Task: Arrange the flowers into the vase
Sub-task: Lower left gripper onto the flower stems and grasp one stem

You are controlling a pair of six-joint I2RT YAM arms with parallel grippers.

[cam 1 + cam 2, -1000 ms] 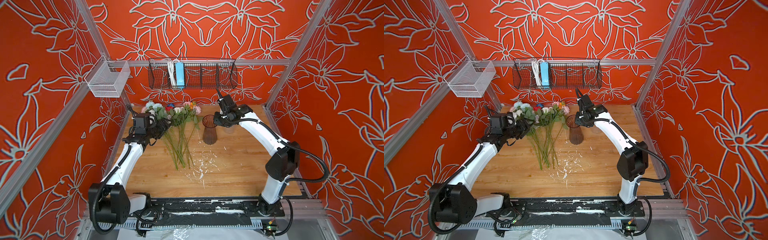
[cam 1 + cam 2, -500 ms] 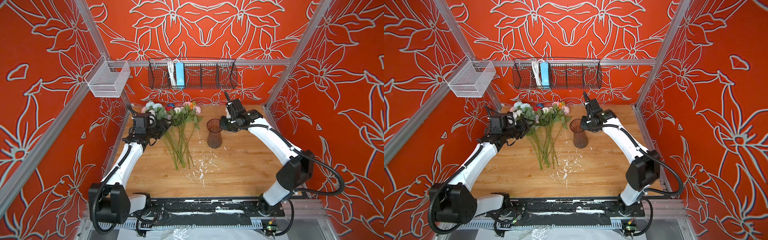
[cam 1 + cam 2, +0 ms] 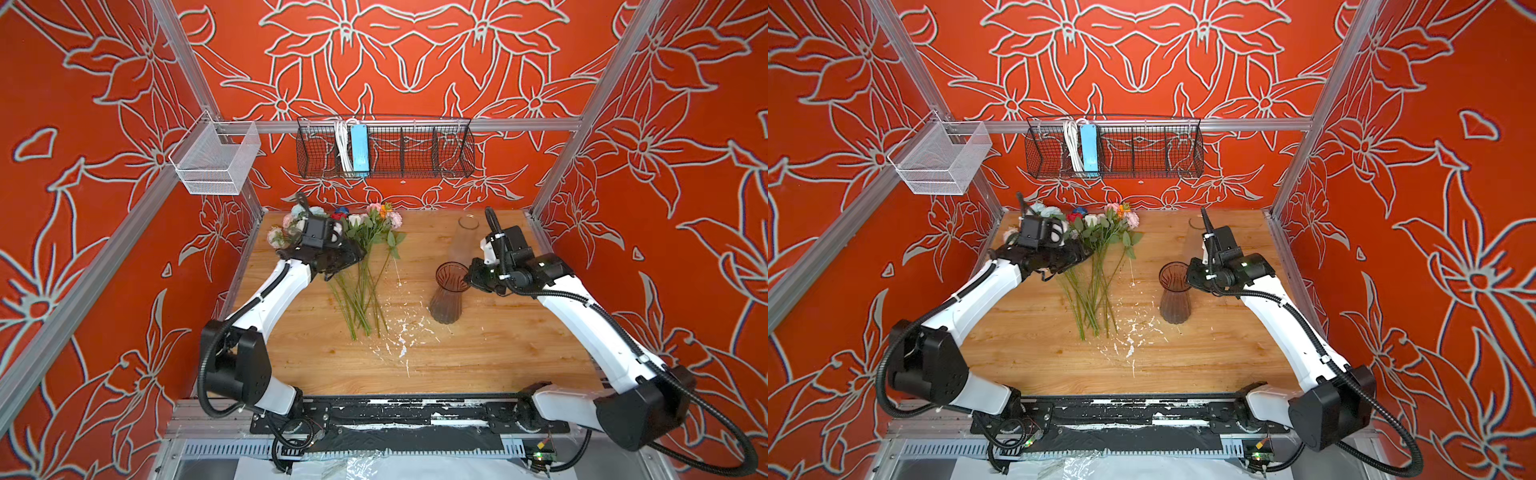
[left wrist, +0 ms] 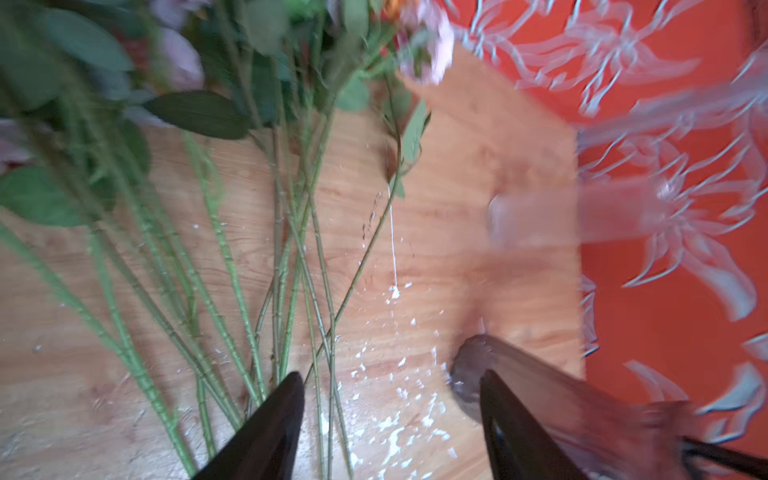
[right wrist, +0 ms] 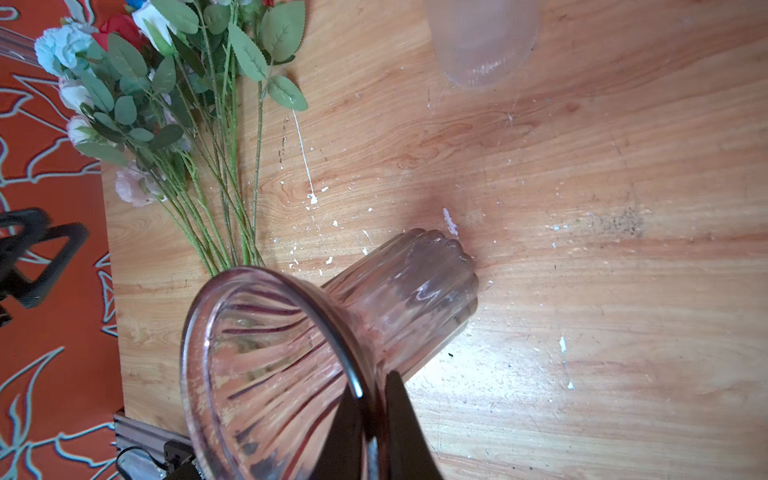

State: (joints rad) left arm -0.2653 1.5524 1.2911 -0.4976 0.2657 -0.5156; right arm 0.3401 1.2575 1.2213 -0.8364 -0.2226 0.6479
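Worryingly, the right gripper (image 5: 374, 386) pinches the vase (image 5: 407, 291) only by its rim, which may slip and topple; the left gripper (image 4: 390, 374), fingers apart, hovers over the flowers (image 5: 245, 54).

I see the flowers (image 3: 368, 278) lying flat on the wooden table (image 3: 498, 353), left of centre in both top views. They form a loose bunch: pink, white, pale blue, red and orange blooms toward the top, green stems fanning downward. The vase (image 3: 448, 297), ribbed brown-tinted glass with a flared mouth, stands upright right of the stems, apart from them.
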